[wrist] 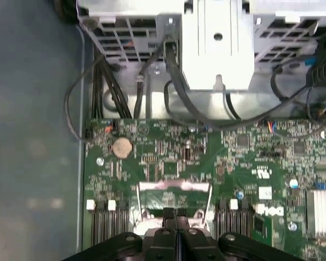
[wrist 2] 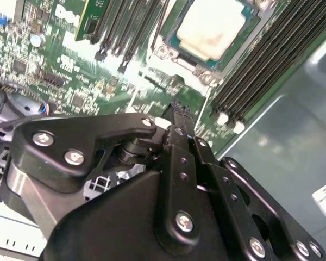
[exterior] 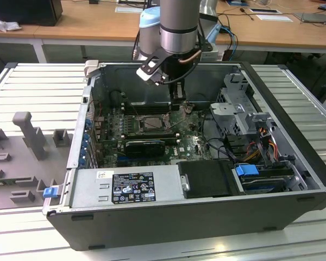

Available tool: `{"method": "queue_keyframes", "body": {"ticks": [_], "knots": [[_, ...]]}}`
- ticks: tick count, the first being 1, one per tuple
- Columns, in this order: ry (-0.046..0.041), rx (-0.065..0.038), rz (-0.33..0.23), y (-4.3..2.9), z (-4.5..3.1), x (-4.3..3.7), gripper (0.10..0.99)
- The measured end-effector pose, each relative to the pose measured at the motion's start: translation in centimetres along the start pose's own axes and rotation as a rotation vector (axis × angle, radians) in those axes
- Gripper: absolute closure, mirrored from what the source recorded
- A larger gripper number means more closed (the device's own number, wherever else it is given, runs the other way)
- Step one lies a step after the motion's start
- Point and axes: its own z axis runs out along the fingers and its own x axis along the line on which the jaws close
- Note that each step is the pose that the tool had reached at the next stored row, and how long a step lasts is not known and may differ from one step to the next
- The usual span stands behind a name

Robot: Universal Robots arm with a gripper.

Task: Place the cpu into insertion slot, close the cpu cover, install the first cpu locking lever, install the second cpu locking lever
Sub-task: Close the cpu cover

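The gripper (exterior: pixel 177 100) hangs low inside the open computer case (exterior: pixel 206 217). Its fingers (wrist 2: pixel 179 136) are pinched together, and the second wrist view shows nothing between them. The cpu (wrist 2: pixel 209 27) is already seated in the insertion slot (exterior: pixel 151 123), pale top up, between the banks of memory slots (wrist 2: pixel 261 60). It lies just beside the fingertips, toward the exterior view's left.

Bright even room light, computer case (exterior: pixel 168 217) interior lay shadowed mid-frame in the exterior view, glare bleached the cpu (wrist 2: pixel 209 27) and metal bracket (wrist: pixel 217 49).
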Motion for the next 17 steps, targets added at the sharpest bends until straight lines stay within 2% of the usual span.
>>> {"method": "queue_keyframes", "body": {"ticks": [5,7,9,11,13,15,17], "knots": [[0.0000,0.002,0.000,1.82,0.15,0.00,0.980],[0.0000,0.003,0.000,3.10,0.26,0.01,0.980],[0.0001,0.003,0.000,3.91,0.38,0.01,0.980],[-0.0001,0.005,0.000,4.26,1.04,0.00,0.980],[0.0000,0.010,0.000,4.29,1.51,0.00,0.980],[0.0002,0.021,0.000,4.28,1.60,-0.01,0.980],[0.0018,0.045,0.001,4.28,1.60,0.00,0.980]]}}
